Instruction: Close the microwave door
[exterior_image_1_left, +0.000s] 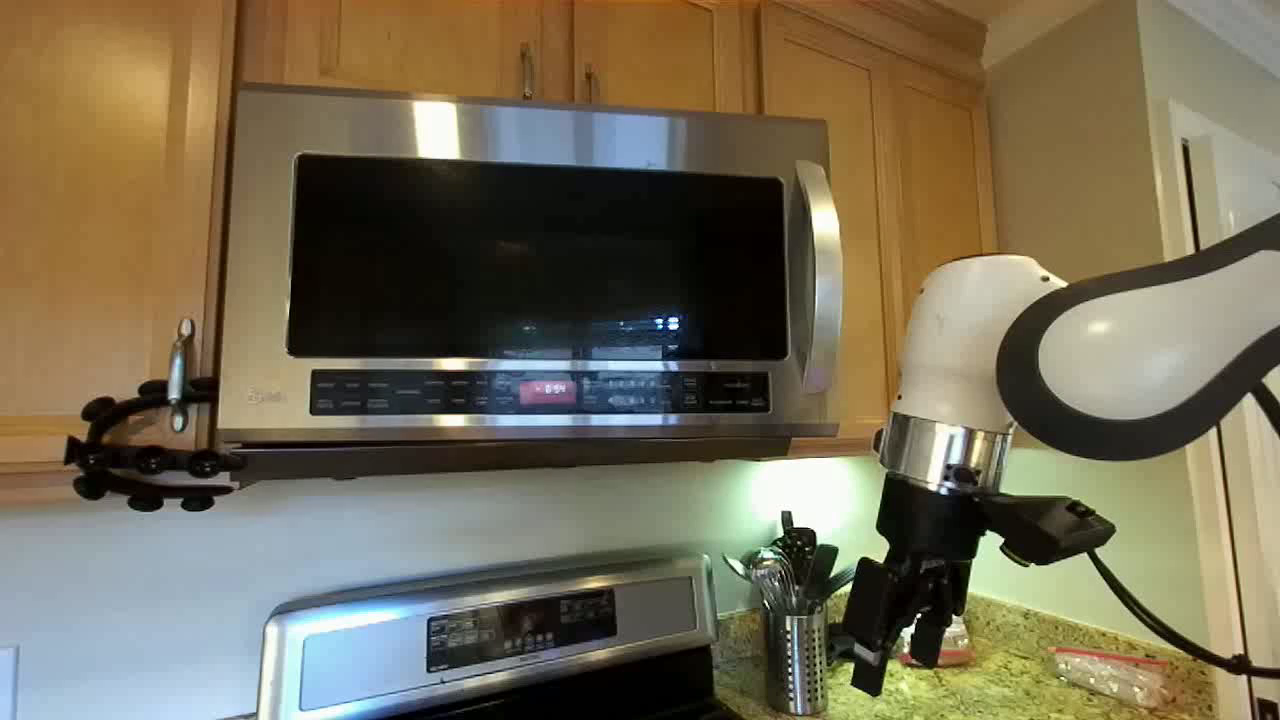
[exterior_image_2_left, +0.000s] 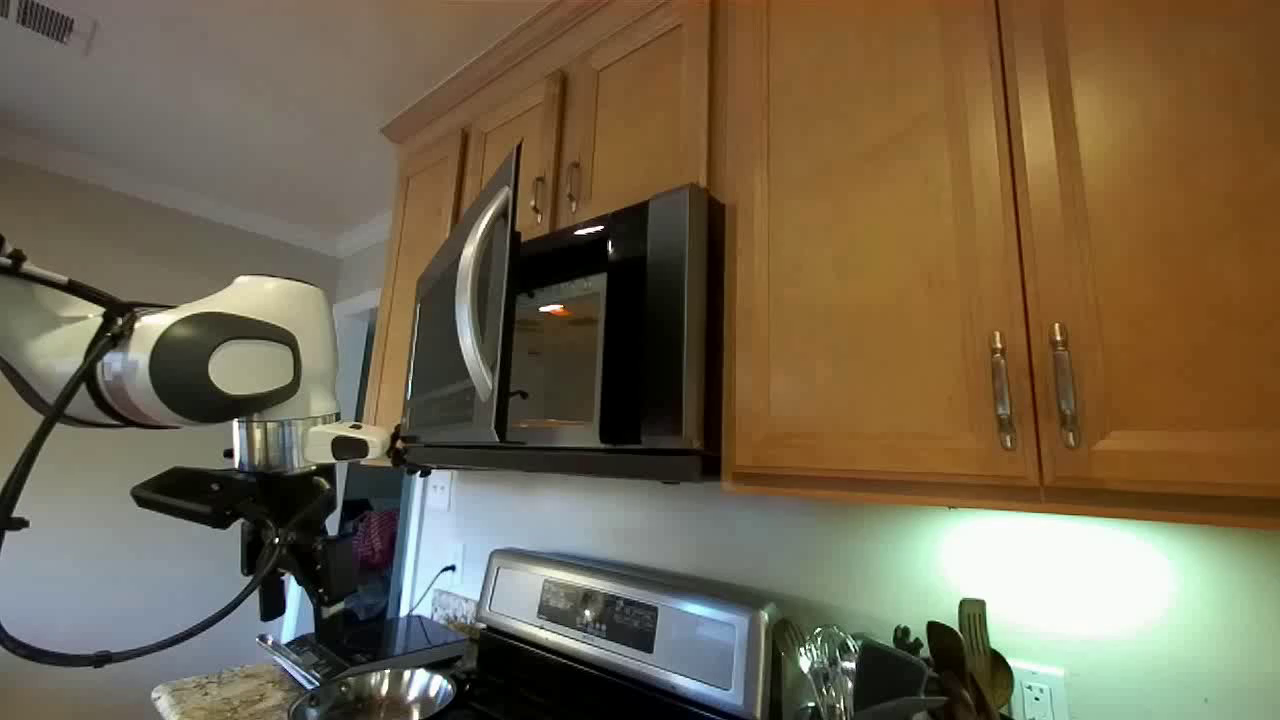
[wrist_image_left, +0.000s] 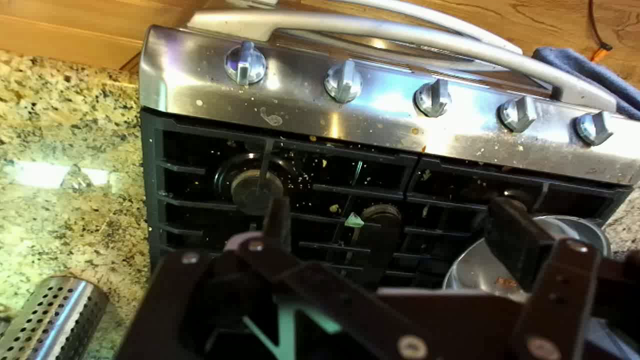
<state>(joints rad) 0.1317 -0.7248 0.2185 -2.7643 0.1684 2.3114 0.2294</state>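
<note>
Standing open — microwave door (exterior_image_2_left: 440, 345), glossy glass (exterior_image_1_left: 540, 260), curved handle (exterior_image_1_left: 826, 280)

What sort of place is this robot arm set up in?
A kitchen, probably in someone's home. Wooden cabinets run above and beside a wall-mounted microwave with its door open, and a gas stove stands below it.
</note>
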